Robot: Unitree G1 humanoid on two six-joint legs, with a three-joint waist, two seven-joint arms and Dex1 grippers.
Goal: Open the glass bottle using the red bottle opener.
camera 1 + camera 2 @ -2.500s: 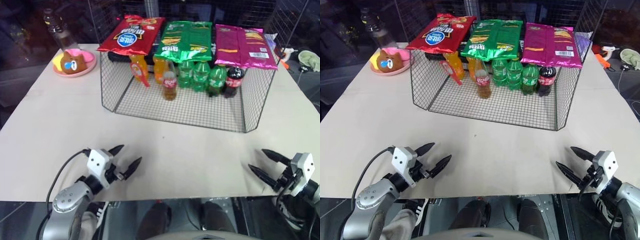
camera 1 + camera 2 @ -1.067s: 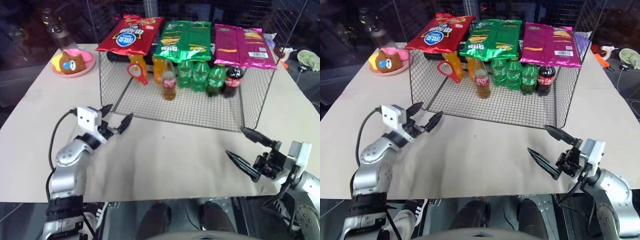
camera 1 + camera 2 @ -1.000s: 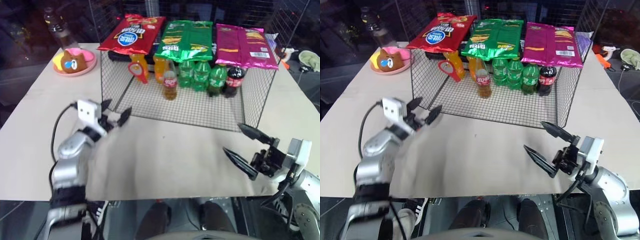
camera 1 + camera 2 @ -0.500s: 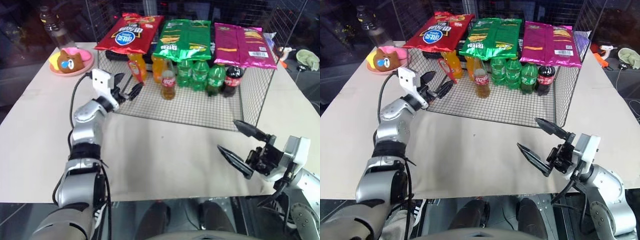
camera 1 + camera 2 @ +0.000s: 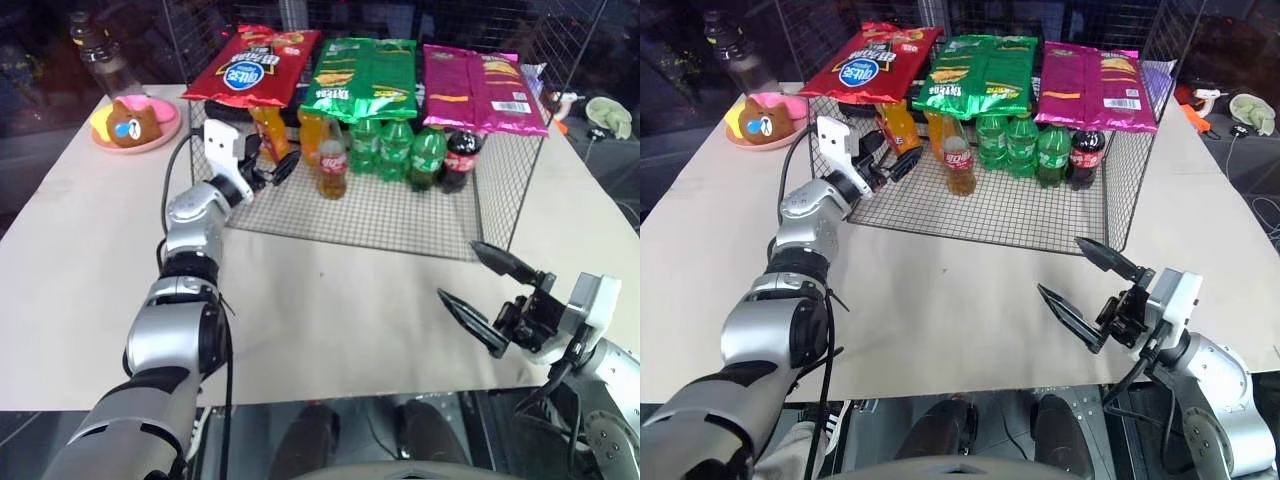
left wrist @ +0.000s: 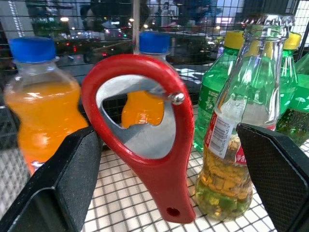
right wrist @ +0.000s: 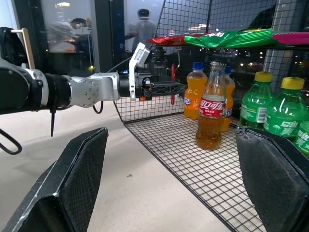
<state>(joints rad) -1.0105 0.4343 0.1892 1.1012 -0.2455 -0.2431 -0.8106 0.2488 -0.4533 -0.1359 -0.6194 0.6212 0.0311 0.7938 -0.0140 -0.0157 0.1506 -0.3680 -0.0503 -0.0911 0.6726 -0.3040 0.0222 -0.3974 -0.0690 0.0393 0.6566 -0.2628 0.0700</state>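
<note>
The left pincer point(image 5: 272, 165), wide open and empty, reaches into the wire rack point(image 5: 380, 215) at the tabletop's far edge; the red bottle opener point(image 6: 145, 135) hangs upright directly ahead between its fingers. The glass bottle point(image 5: 332, 165) stands just right of it. The right pincer point(image 5: 495, 300), open and empty, hovers at the near right corner, well apart.

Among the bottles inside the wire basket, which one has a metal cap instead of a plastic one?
The glass bottle with amber drink and a red label, standing in front of the orange soda bottles; the others have coloured plastic caps.
</note>
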